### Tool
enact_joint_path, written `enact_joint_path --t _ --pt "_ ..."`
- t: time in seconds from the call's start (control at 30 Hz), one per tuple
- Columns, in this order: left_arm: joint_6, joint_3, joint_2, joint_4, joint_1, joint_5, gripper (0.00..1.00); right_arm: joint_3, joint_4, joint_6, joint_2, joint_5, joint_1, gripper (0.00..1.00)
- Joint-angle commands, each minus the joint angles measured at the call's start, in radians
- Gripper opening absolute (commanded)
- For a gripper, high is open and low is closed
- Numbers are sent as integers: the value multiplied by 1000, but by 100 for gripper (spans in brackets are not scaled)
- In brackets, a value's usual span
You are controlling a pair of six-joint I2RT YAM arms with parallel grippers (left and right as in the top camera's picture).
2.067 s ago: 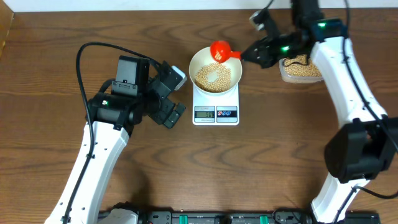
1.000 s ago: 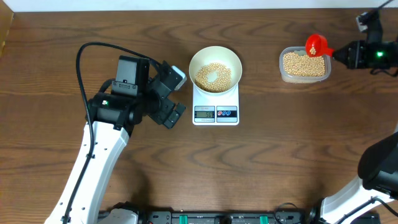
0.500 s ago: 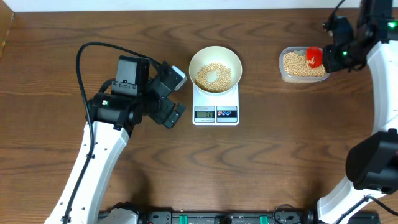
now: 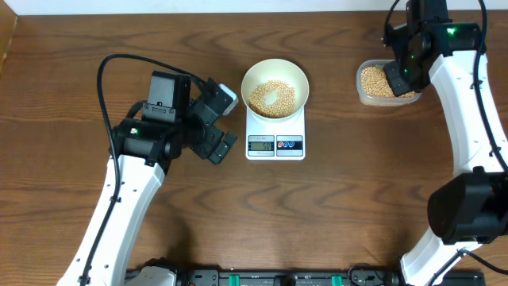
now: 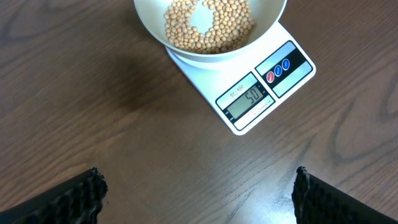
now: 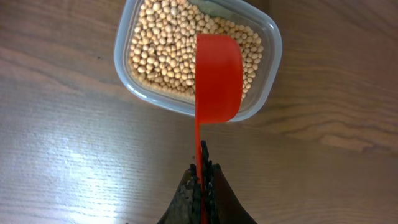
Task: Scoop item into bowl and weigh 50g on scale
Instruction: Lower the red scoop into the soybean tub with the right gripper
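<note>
The right claw (image 6: 202, 168) is pinched fully shut on the thin handle of the red plastic measuring scoop (image 6: 217, 74). Two seconds ago that scoop hung at the rim of the round white bowl (image 4: 248, 75). It then swung away to the right with a few beans aboard, and now lies over the clear rounded-rectangular plastic tub (image 6: 267, 43) near the far right corner. No beans show on its red face, so the surplus has probably gone back to the stock of small round tan-yellow beans (image 6: 161, 56). Whether it is mouth up or down is unclear.

The left claw (image 5: 199, 193) has not moved. Its jaws are spread wide and hold nothing, just left of the small white rectangular digital scale (image 5: 273, 87).

The bowl sits squarely on the scale near the middle of the tabletop, toward the far edge. Its beans form a shallow layer with a bare patch at the centre. The grey display appears to read fifty, so the weighing looks complete, with only the scoop left to put down.
</note>
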Motion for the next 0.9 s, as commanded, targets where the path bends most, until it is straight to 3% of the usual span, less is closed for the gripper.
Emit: enact_joint_path --t 0.0,0.2,0.43,0.53,0.77,0.87 --pt "-9 3 6 0 2 -3 98 2 2 112 -23 -64 -32 1" --pt "-9 3 6 0 2 -3 98 0 14 220 -20 -395 -165 1" --pt "-9 3 6 0 2 -3 98 -20 12 414 21 -534 -311 3" --pt "-9 3 6 0 2 -3 98 -50 34 414 40 -667 -355 2" --pt "-9 3 6 0 2 -3 98 -162 111 439 46 -712 -380 3" --pt "-9 3 6 0 2 -3 98 -196 145 460 46 -712 -385 9"
